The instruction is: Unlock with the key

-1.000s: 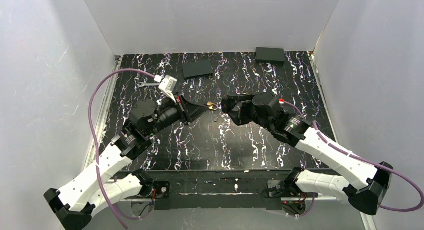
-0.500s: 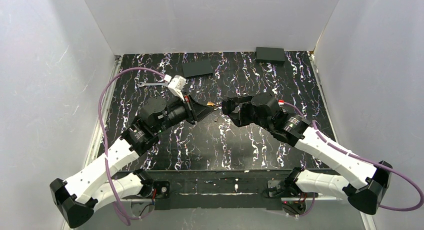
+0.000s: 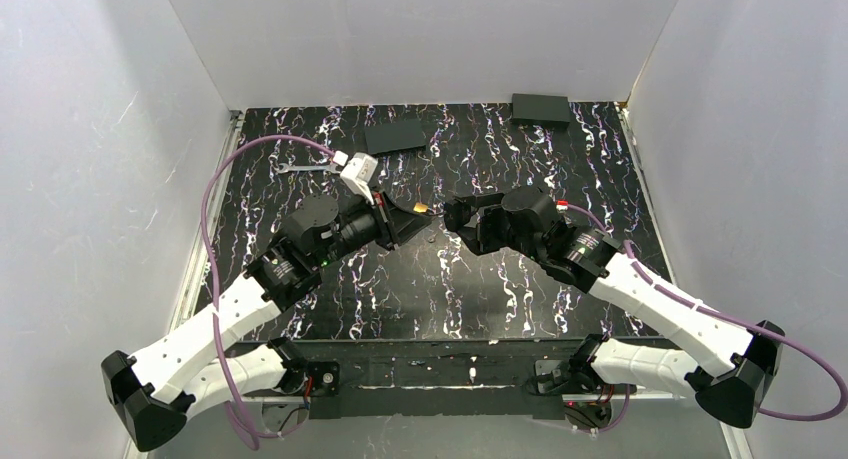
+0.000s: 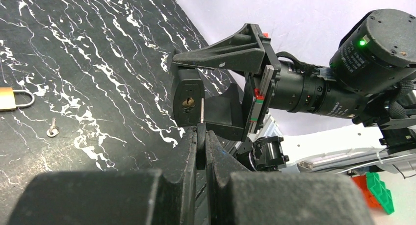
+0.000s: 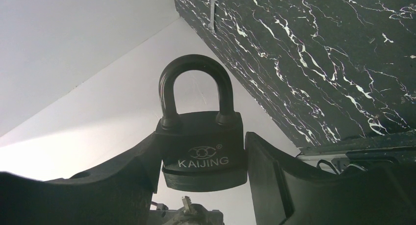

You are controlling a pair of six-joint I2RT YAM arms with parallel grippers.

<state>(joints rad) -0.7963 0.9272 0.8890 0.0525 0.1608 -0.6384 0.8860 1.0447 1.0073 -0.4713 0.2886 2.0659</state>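
From above, the left gripper [image 3: 419, 210] and right gripper [image 3: 454, 214] faced tip to tip over the bench [image 3: 500, 289]. Left wrist: the left gripper clenched the key [image 4: 201, 110] — blade just beside the keyhole of the padlock [image 4: 185, 85]. Right wrist: the right gripper grasped that padlock's body.

White-shelled left arm [image 3: 215, 324] and right arm [image 3: 655, 291], black joints [image 3: 312, 221], purple cables [image 3: 206, 204], green status light [image 4: 362, 42]

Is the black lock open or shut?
Shut: the black padlock has both legs of its shackle seated in the body.
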